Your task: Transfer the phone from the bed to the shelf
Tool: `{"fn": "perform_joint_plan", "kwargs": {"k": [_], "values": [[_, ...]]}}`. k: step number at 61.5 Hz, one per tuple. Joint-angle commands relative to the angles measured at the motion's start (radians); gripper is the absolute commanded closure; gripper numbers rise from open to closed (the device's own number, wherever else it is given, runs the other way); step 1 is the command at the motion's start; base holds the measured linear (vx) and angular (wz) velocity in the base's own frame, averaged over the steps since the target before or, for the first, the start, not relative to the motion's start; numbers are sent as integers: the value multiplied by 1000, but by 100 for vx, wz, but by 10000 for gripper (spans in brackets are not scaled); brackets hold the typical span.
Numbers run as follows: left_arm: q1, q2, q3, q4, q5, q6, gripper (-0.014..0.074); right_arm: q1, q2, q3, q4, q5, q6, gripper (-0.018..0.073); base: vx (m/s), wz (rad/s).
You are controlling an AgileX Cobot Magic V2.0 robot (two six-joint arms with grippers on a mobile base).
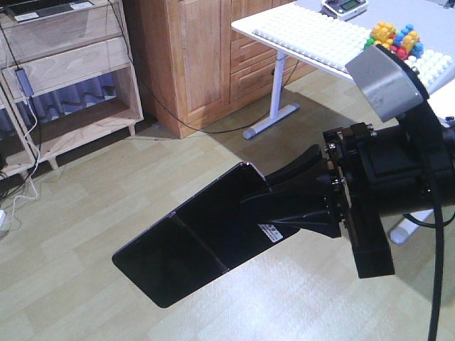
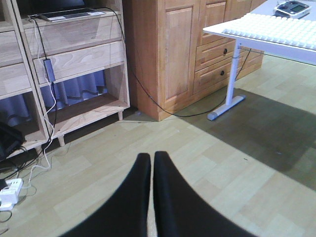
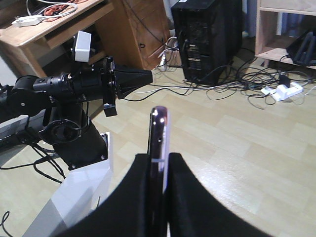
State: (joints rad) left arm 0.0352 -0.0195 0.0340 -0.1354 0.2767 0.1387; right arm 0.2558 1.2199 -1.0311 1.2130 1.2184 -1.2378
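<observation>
- We're mid-carry: our right jaws pinch the phone (image 1: pixel 192 241) above the floor (image 1: pixel 85 185).
- Left jaws sit pressed together, empty.
- Next, we judge, a steady reach to the shelf (image 1: pixel 71 35).

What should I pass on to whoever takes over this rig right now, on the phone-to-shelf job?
Right gripper: jaws shut on the thin glossy black rectangular phone, held in the air over the pale wood-look floor.
Left gripper: jaws shut, empty.
Bed: not in view. The pale light-oak wooden shelf stands at the left of the front view, well apart from the phone.
Done: phone is in the grasp.
Left: carry it to the shelf, set it down, release.
</observation>
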Motion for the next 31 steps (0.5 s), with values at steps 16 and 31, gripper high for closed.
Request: {"fn": "perform_joint_plan", "kwargs": {"k": [16,31], "values": [[2,-7,2,-10,-73,-4,596,-2,-25,-27,87,72,-7,561,33,2],[2,-7,2,-10,-73,-4,596,-2,-25,-27,87,72,-8,561,35,1]]}}
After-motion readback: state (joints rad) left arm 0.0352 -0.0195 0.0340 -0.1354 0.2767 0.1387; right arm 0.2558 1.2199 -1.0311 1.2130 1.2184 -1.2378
